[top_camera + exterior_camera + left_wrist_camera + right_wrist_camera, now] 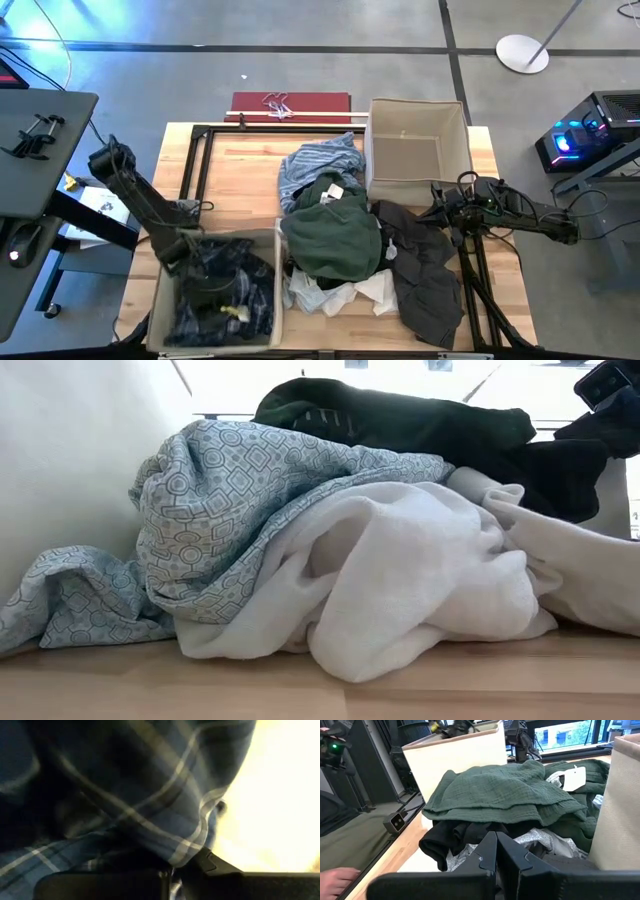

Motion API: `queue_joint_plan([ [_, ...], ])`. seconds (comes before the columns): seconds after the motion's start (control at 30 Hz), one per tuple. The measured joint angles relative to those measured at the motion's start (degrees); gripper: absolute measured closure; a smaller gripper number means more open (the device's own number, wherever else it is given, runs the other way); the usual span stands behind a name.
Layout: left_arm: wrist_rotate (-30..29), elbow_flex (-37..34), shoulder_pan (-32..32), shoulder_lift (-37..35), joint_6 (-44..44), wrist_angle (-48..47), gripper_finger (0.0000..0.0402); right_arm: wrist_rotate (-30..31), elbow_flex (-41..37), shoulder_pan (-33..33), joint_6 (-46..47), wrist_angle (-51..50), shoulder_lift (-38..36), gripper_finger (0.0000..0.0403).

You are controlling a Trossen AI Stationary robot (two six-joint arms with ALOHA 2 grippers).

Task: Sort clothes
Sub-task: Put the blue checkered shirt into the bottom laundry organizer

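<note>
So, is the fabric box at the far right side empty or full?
Empty. The high view shows the far-right fabric box with its bare inside and no garment in it.

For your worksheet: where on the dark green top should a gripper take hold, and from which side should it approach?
Grip the raised folded edge of the dark green top, probably straight down from above: it lies uppermost on the pile, its folds standing proud in layered ridges. The right gripper beside the pile seems best placed; the left gripper is down in the plaid shirt.

A heaped dark green top point(335, 235) blocks the table's middle; the table's left end holds a fabric box with the plaid shirt in it.
</note>
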Motion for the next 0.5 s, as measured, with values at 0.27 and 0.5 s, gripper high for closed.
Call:
queue_joint_plan([
  [0.27,2.72,7.03,-4.58,-1.11,-0.58,-6.87,0.0392,-0.02,0.0,0.0,0.0,-0.01,0.0,0.0402],
  [0.5,-14.11,30.42,-4.43,-4.85,16.69,-33.28,0.0401,-0.01,0.0,0.01,0.0,-0.01,0.0,0.0402],
])
